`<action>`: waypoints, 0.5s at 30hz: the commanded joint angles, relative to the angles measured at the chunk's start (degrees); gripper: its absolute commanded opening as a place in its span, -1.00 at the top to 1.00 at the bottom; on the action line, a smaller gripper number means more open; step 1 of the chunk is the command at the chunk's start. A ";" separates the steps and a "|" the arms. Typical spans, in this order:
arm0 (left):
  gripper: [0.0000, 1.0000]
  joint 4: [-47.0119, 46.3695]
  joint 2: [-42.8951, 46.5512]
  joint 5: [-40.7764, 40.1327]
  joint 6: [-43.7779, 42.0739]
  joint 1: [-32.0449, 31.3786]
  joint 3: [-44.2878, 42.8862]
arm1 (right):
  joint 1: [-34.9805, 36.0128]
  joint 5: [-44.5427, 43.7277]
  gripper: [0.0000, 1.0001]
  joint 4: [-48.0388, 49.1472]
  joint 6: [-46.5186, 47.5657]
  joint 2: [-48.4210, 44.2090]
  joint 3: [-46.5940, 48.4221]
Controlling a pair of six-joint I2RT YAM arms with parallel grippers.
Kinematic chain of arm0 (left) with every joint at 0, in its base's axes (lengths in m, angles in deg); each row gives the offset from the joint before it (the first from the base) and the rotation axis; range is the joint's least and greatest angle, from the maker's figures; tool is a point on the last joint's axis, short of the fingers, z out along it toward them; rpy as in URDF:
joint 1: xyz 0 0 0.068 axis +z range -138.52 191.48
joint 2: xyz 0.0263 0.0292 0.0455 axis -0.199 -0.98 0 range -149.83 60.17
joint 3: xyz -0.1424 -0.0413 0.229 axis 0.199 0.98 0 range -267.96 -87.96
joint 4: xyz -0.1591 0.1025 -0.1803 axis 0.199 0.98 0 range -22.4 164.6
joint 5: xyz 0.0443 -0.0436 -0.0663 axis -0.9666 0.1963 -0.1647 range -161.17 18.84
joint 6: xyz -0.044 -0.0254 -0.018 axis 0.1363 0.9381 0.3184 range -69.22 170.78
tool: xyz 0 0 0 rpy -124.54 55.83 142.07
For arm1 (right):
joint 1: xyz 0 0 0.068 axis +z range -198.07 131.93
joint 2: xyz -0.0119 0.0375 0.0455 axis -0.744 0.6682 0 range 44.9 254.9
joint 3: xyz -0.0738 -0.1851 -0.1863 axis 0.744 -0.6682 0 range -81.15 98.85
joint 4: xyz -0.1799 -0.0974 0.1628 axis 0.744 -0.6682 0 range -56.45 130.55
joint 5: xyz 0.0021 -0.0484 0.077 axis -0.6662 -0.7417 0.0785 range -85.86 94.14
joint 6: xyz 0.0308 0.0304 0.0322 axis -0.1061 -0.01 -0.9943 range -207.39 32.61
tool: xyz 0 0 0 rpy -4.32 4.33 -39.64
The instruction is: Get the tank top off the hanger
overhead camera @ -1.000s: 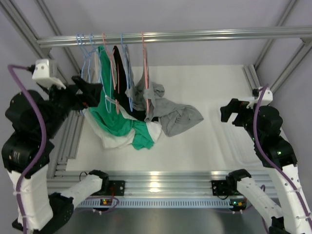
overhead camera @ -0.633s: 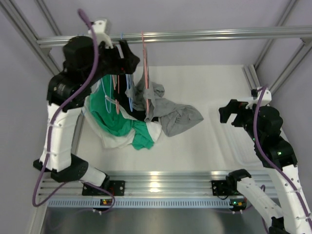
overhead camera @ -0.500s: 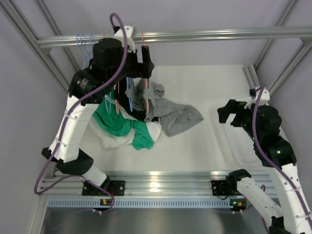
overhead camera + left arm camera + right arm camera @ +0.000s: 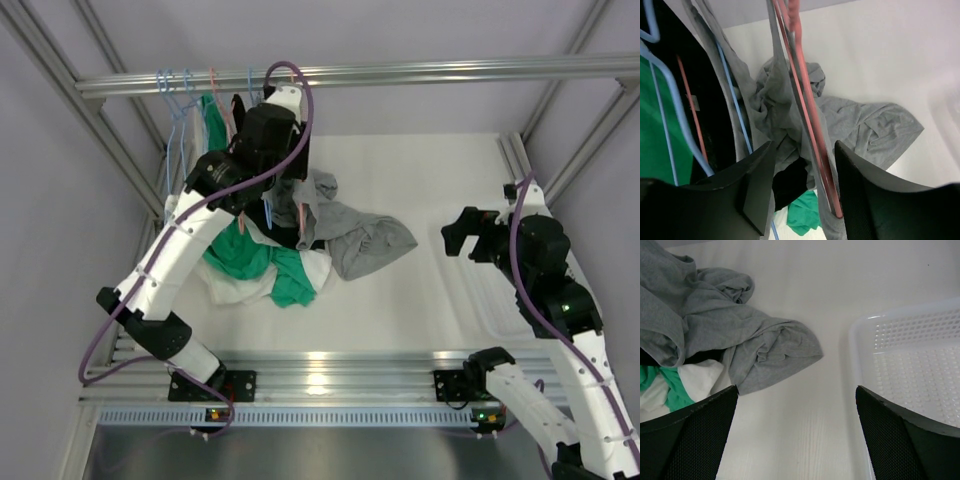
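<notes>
Tank top [image 4: 865,125], gray, crumpled, on pink hanger [image 4: 806,100]

A white, faintly grained table top [image 4: 430,290] bears a heap of clothes at its rear left. The lower part of a grey jersey tank top [image 4: 365,240] lies crumpled on the surface, with a bright green fabric garment [image 4: 250,262] and a white cloth piece [image 4: 318,268] bunched against it. A white perforated plastic basket [image 4: 910,360] sits at the table's right edge, well apart.
</notes>
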 commanded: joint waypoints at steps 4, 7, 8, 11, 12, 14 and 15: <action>-0.06 -6.45 0.76 -0.38 0.45 -0.59 3.22 | 0.64 0.96 -0.99 0.04 0.37 0.02 -0.14; 0.21 -7.41 0.24 -1.69 0.45 -0.59 3.40 | 0.73 1.14 -0.99 0.04 0.19 0.02 -0.32; 0.38 -7.50 -0.11 -2.39 0.19 -0.59 2.87 | 0.73 1.14 -0.99 0.04 0.19 -0.07 -0.41; 0.55 -7.77 -0.99 -2.49 -0.51 -0.59 1.82 | 0.73 1.31 -0.99 0.13 0.37 0.02 -0.67; 0.77 -7.77 -1.34 -2.14 -0.69 -0.59 0.94 | 0.64 1.32 -0.99 0.13 0.37 0.11 -0.67; 1.00 -7.86 -2.13 -1.70 -1.21 -0.59 0.06 | 0.73 1.40 -0.99 0.22 0.37 0.11 -0.67; 1.00 -7.77 -2.40 -1.61 -1.22 -0.59 -0.47 | 0.73 1.40 -0.99 0.22 0.37 0.02 -0.67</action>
